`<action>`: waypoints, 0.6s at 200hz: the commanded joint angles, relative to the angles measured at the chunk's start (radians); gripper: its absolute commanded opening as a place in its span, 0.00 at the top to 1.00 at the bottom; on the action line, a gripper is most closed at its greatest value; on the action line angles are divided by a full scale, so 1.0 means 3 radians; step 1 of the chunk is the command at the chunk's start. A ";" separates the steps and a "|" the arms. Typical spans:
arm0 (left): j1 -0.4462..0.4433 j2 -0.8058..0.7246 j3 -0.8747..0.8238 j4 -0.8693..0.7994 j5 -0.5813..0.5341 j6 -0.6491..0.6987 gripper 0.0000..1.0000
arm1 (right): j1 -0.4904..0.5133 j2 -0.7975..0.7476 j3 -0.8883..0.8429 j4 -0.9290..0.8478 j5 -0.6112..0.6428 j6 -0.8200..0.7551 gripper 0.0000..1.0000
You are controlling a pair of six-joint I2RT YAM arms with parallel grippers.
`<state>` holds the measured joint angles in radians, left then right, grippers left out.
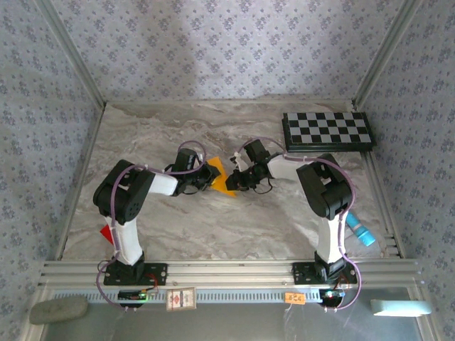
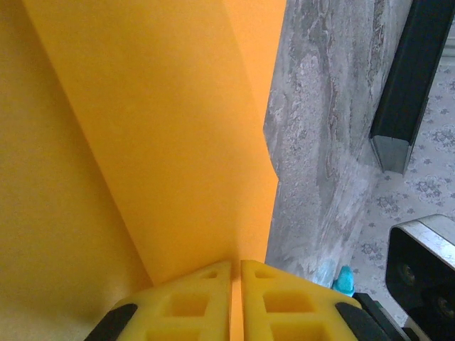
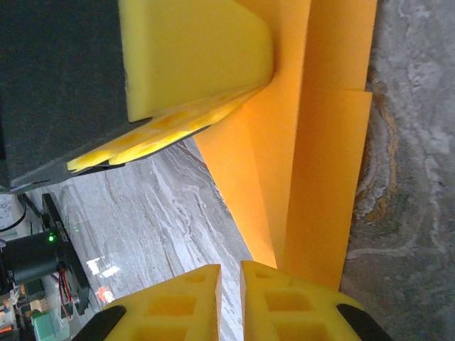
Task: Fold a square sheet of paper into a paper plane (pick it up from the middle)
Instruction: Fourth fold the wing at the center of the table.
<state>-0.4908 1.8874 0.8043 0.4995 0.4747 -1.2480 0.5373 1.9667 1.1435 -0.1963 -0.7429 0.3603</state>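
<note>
The square sheet of paper, orange-yellow and folded into long overlapping layers, is held up off the marble table between the two arms at mid-table. My left gripper is shut on it: in the left wrist view the sheet runs straight through the slit between the yellow fingers of the left gripper. The right wrist view shows those left fingers clamping the sheet's top. My right gripper sits just beside the sheet's lower end, jaws almost together with only table showing between them. From above the right gripper is beside the paper.
A black-and-white checkerboard lies at the back right; its dark edge shows in the left wrist view. A teal object lies by the right arm's base. A small red triangular piece lies near the left arm.
</note>
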 commanded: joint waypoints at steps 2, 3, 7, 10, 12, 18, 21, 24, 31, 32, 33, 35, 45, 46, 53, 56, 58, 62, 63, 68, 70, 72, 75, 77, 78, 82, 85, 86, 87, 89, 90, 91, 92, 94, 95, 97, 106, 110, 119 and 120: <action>0.0000 0.0069 0.0068 -0.0003 -0.0023 0.0003 0.89 | -0.0009 0.0071 0.0069 -0.0110 0.0100 -0.0071 0.84; 0.0000 0.0070 0.0069 -0.0003 -0.0020 0.0003 0.89 | -0.0010 0.0071 0.0069 -0.0111 0.0102 -0.0071 0.84; 0.0000 0.0070 0.0069 -0.0002 -0.0022 0.0003 0.89 | -0.0012 0.0074 0.0069 -0.0117 0.0107 -0.0071 0.84; 0.0000 0.0070 0.0066 0.0001 -0.0023 0.0003 0.89 | -0.0012 0.0076 0.0069 -0.0115 0.0112 -0.0071 0.84; 0.0000 0.0067 0.0061 -0.0002 -0.0023 0.0003 0.89 | -0.0014 0.0077 0.0069 -0.0113 0.0114 -0.0066 0.84; 0.0000 0.0064 0.0058 0.0001 -0.0023 0.0003 0.89 | -0.0014 0.0078 0.0069 -0.0117 0.0124 -0.0066 0.84; 0.0001 0.0065 0.0058 0.0002 -0.0022 0.0003 0.89 | -0.0014 0.0081 0.0069 -0.0122 0.0127 -0.0066 0.84; 0.0000 0.0064 0.0055 0.0005 -0.0023 0.0003 0.89 | -0.0015 0.0081 0.0069 -0.0126 0.0134 -0.0067 0.84; 0.0000 0.0065 0.0055 0.0005 -0.0022 0.0005 0.88 | -0.0013 0.0081 0.0069 -0.0123 0.0139 -0.0065 0.84; 0.0002 0.0065 0.0057 0.0006 -0.0023 0.0004 0.89 | -0.0012 0.0081 0.0067 -0.0123 0.0139 -0.0066 0.84; 0.0003 0.0065 0.0058 0.0001 -0.0023 0.0004 0.89 | -0.0015 0.0081 0.0068 -0.0123 0.0142 -0.0066 0.84; 0.0001 0.0065 0.0057 0.0005 -0.0024 0.0003 0.89 | -0.0014 0.0081 0.0069 -0.0123 0.0144 -0.0066 0.84; 0.0000 0.0065 0.0057 0.0001 -0.0023 0.0008 0.89 | -0.0015 0.0084 0.0066 -0.0131 0.0155 -0.0070 0.84; 0.0000 0.0065 0.0056 0.0001 -0.0023 0.0008 0.89 | -0.0016 0.0085 0.0068 -0.0132 0.0155 -0.0071 0.84; 0.0001 0.0065 0.0057 0.0001 -0.0020 0.0008 0.89 | -0.0017 0.0086 0.0066 -0.0136 0.0164 -0.0071 0.85; 0.0000 0.0062 0.0056 -0.0001 -0.0023 0.0007 0.89 | -0.0017 0.0089 0.0065 -0.0138 0.0170 -0.0071 0.84; 0.0000 0.0064 0.0055 0.0005 -0.0023 0.0008 0.89 | -0.0017 0.0087 0.0064 -0.0136 0.0174 -0.0071 0.84; -0.0002 0.0069 0.0058 -0.0001 -0.0023 0.0008 0.89 | -0.0019 0.0087 0.0064 -0.0135 0.0175 -0.0071 0.84; -0.0001 0.0069 0.0059 -0.0002 -0.0023 0.0008 0.89 | -0.0021 0.0087 0.0064 -0.0136 0.0175 -0.0074 0.84; 0.0000 0.0070 0.0060 -0.0003 -0.0023 0.0004 0.89 | -0.0019 0.0086 0.0064 -0.0136 0.0178 -0.0071 0.85; 0.0000 0.0070 0.0061 -0.0002 -0.0020 0.0007 0.89 | -0.0021 0.0086 0.0062 -0.0138 0.0180 -0.0071 0.85; 0.0000 0.0072 0.0060 0.0001 -0.0018 0.0008 0.89 | -0.0019 0.0086 0.0064 -0.0136 0.0184 -0.0071 0.84; 0.0002 0.0075 0.0060 0.0000 -0.0018 0.0008 0.89 | -0.0018 0.0086 0.0064 -0.0134 0.0190 -0.0067 0.84; 0.0000 0.0076 0.0061 -0.0003 -0.0018 0.0008 0.89 | -0.0017 0.0086 0.0064 -0.0136 0.0194 -0.0070 0.84; 0.0003 0.0073 0.0063 -0.0003 -0.0018 0.0008 0.89 | -0.0019 0.0089 0.0064 -0.0140 0.0195 -0.0070 0.85; 0.0004 0.0075 0.0064 0.0001 -0.0017 0.0009 0.89 | -0.0021 0.0087 0.0064 -0.0143 0.0194 -0.0071 0.84; 0.0000 0.0075 0.0062 -0.0002 -0.0015 0.0008 0.89 | -0.0017 0.0087 0.0064 -0.0146 0.0196 -0.0071 0.85; 0.0000 0.0077 0.0061 -0.0003 -0.0017 0.0008 0.89 | -0.0017 0.0087 0.0064 -0.0147 0.0196 -0.0071 0.85; 0.0000 0.0074 0.0060 -0.0003 -0.0017 0.0008 0.89 | -0.0017 0.0087 0.0064 -0.0148 0.0196 -0.0071 0.85; 0.0000 0.0075 0.0062 -0.0002 -0.0015 0.0008 0.89 | -0.0017 0.0086 0.0064 -0.0148 0.0198 -0.0071 0.85; 0.0000 0.0075 0.0063 -0.0003 -0.0016 0.0008 0.89 | -0.0019 0.0086 0.0064 -0.0148 0.0200 -0.0071 0.84; 0.0000 0.0077 0.0064 -0.0003 -0.0017 0.0008 0.88 | -0.0018 0.0089 0.0064 -0.0149 0.0200 -0.0071 0.84; 0.0000 0.0079 0.0067 -0.0003 -0.0017 0.0008 0.89 | -0.0017 0.0090 0.0064 -0.0151 0.0203 -0.0071 0.84; 0.0000 0.0081 0.0067 0.0001 -0.0018 0.0008 0.89 | -0.0018 0.0091 0.0064 -0.0153 0.0205 -0.0071 0.84; 0.0000 0.0080 0.0068 0.0001 -0.0018 0.0008 0.89 | -0.0020 0.0089 0.0064 -0.0153 0.0206 -0.0071 0.84; 0.0000 0.0080 0.0068 -0.0002 -0.0014 0.0008 0.88 | -0.0021 0.0088 0.0064 -0.0154 0.0210 -0.0071 0.85; 0.0000 0.0080 0.0070 -0.0003 -0.0014 0.0011 0.89 | -0.0017 0.0094 0.0064 -0.0153 0.0214 -0.0076 0.84; 0.0000 0.0079 0.0069 -0.0005 -0.0013 0.0013 0.89 | -0.0021 0.0092 0.0064 -0.0150 0.0215 -0.0075 0.84; 0.0000 0.0080 0.0070 -0.0006 -0.0012 0.0013 0.89 | -0.0022 0.0086 0.0064 -0.0156 0.0227 -0.0076 0.84; 0.0000 0.0080 0.0070 -0.0007 -0.0012 0.0013 0.89 | -0.0019 0.0086 0.0064 -0.0155 0.0227 -0.0076 0.84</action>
<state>-0.4908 1.8881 0.8043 0.4976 0.4751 -1.2476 0.5365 1.9732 1.1439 -0.2070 -0.6983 0.3573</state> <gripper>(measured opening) 0.115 0.156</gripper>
